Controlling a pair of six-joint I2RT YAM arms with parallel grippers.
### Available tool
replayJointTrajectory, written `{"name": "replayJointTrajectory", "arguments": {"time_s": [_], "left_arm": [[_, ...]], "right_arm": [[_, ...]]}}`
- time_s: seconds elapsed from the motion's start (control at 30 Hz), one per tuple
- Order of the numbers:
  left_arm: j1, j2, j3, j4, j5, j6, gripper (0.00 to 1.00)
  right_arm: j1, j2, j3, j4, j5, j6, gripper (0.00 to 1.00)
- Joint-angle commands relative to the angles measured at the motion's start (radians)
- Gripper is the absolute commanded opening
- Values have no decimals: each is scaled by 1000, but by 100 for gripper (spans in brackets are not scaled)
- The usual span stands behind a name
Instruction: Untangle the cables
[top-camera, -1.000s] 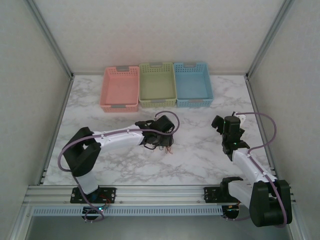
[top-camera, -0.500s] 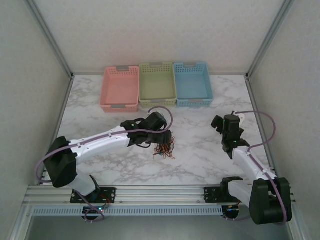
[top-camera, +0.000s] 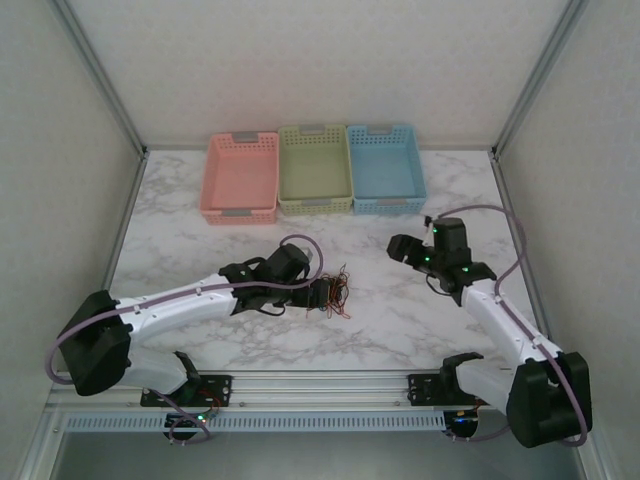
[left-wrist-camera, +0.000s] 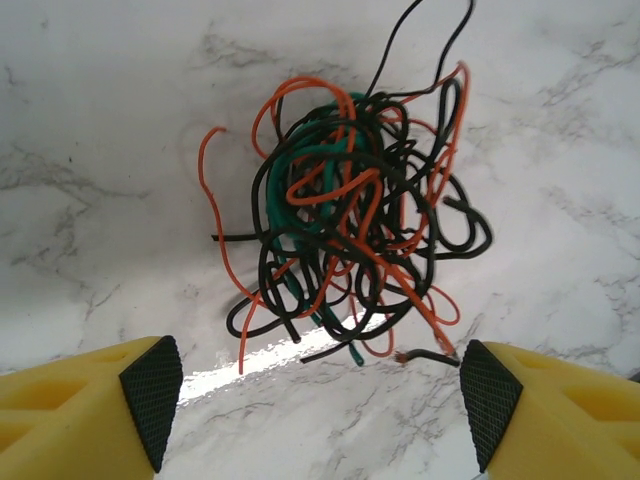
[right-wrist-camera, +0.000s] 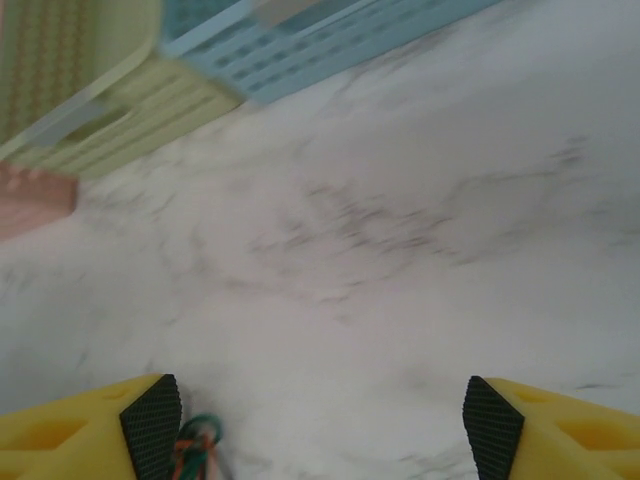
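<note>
The cables (left-wrist-camera: 350, 220) form one loose tangle of black, red-orange and teal-green wires lying on the marble table (top-camera: 400, 320), near its middle (top-camera: 336, 296). My left gripper (left-wrist-camera: 320, 400) is open just short of the tangle, which lies ahead of the fingertips, not between them; a bare black wire end rests near the right fingertip (left-wrist-camera: 488, 400). In the top view the left gripper (top-camera: 316, 294) sits at the tangle's left side. My right gripper (top-camera: 402, 250) hovers open to the right of the tangle, holding nothing. By its left fingertip (right-wrist-camera: 152, 420) a small loop of the cables (right-wrist-camera: 196, 444) peeks in.
Three baskets stand in a row at the back: pink (top-camera: 241, 176), green (top-camera: 315, 168) and blue (top-camera: 386, 166). The right wrist view shows the green basket (right-wrist-camera: 80, 70) and blue basket (right-wrist-camera: 300, 35) ahead. Metal frame posts and walls border the table.
The left arm has drawn back to the left, and the tangle that hung under its gripper now lies free on the table. The right gripper has swung left towards the middle.
</note>
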Motion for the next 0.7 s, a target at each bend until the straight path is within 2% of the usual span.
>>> {"name": "replayJointTrajectory", "arguments": {"time_s": [0.0, 0.3, 0.47, 0.67], "left_arm": [[7, 19, -16, 75, 11, -36, 74], [7, 54, -11, 75, -6, -24, 73], [7, 58, -18, 84, -1, -26, 72], [7, 57, -32, 92, -7, -27, 72]], "right_arm": [[109, 56, 67, -87, -79, 30, 76], [310, 261, 184, -82, -34, 140, 67], [349, 348, 243, -97, -4, 153, 52], [362, 411, 281, -111, 29, 171, 51]]}}
